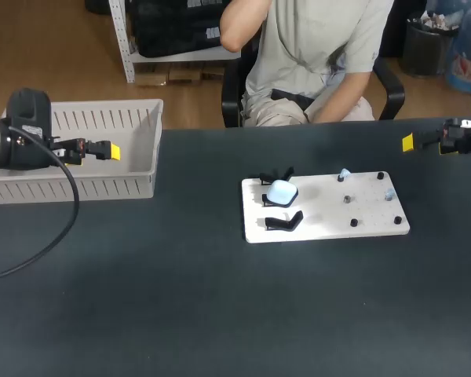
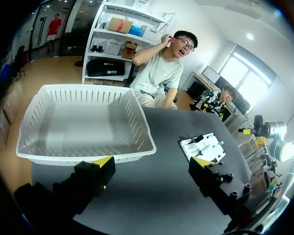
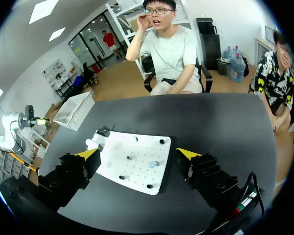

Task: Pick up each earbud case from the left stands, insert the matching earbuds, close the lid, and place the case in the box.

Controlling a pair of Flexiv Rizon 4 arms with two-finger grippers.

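Left gripper (image 2: 152, 164) hung over the table's left end, just in front of the box's near wall, fingers spread wide and nothing between them. Right gripper (image 3: 137, 154) hung over the table's far right side, well apart from the plate, also spread wide and holding nothing.

The box (image 1: 102, 187) was a white slatted plastic basket at the table's left rear. The left arm's yellow tip sat over its inside in the head view.

A white pegboard plate (image 1: 330, 226) lay flat near the middle of the dark table (image 1: 180, 298), somewhat right of centre. A pale blue earbud case (image 1: 282, 191) sat on a black stand at the plate's left end, lid down as far as could be told. Another black stand (image 1: 284, 222) stood just in front of it, nearer the robot, and one more black stand (image 1: 279, 174) was just behind the case.

On the right half of the plate, one small pale blue earbud (image 1: 345, 174) was near the rear edge. A second earbud (image 1: 389, 193) was toward the right edge, well apart from the case. Black pegs (image 1: 354, 223) were dotted around them. Too small to tell how the earbuds were seated.

Both grippers were well apart from the case, the earbuds and each other
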